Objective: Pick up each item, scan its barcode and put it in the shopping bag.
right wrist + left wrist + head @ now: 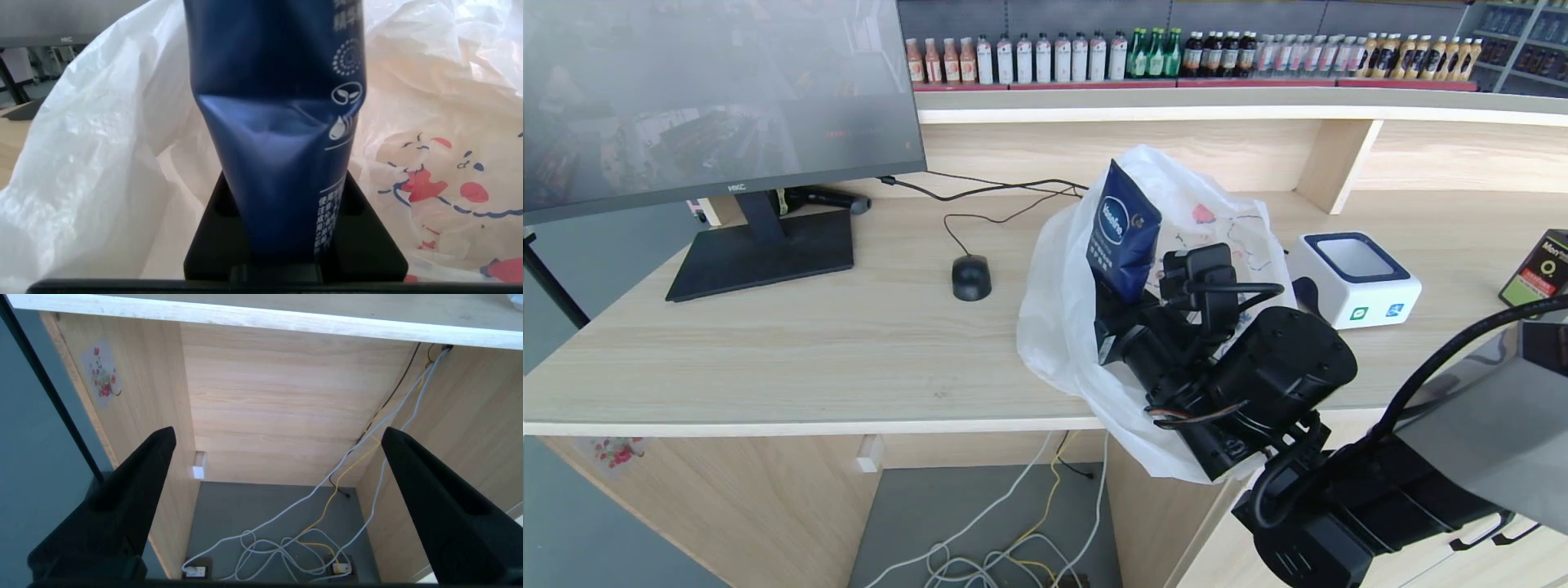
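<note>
One blue pouch (pixel 1123 233), pinched in the right end effector (pixel 1116 317) over the shopping bag (pixel 1052 327), is ready for release.

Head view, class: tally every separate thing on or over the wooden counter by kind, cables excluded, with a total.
Black flat-screen monitor: 1
Black computer mouse: 1
Black handheld object behind monitor stand: 1
White plastic shopping bag: 1
Dark blue soft pouch: 1
White box scanner: 1
Black-and-green carton: 1
Total: 7

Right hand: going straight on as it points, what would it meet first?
Probably the white shopping bag, its plastic just beyond the blue pouch that the right hand grips; depth is unclear.
</note>
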`<state>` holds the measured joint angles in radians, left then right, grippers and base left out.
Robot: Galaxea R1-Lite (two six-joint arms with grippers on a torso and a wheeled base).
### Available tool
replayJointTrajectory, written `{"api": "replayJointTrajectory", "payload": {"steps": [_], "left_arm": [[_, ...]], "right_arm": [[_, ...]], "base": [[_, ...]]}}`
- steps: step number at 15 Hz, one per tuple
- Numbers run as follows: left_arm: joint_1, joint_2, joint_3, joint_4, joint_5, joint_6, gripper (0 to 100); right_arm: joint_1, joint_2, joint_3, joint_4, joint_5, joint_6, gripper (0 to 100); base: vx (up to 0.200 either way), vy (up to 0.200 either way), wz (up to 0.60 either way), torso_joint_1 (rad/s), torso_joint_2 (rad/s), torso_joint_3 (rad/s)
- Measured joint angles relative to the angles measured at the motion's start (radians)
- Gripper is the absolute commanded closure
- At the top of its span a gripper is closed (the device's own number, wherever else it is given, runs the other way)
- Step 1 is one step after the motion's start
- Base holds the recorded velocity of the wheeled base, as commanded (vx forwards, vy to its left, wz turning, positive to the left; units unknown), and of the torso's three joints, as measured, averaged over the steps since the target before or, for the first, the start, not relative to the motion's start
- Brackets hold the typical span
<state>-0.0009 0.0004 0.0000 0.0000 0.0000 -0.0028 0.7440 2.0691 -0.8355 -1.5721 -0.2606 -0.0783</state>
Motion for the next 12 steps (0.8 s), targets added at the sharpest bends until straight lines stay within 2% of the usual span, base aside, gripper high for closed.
{"api": "replayJointTrajectory", "payload": {"steps": [11, 12], "left_arm": [[0.0, 0.0, 0.0, 0.0, 0.0, 0.0, 0], [0.0, 0.0, 0.0, 0.0, 0.0, 0.0, 0]], "right_arm": [[-0.007, 0.0, -0.01, 0.005, 0.0, 0.028, 100], [-0.007, 0.0, -0.011, 0.004, 0.0, 0.028, 0]], "base": [[0.0, 0.0, 0.0, 0.0, 0.0, 0.0], [0.0, 0.0, 0.0, 0.0, 0.0, 0.0]]}}
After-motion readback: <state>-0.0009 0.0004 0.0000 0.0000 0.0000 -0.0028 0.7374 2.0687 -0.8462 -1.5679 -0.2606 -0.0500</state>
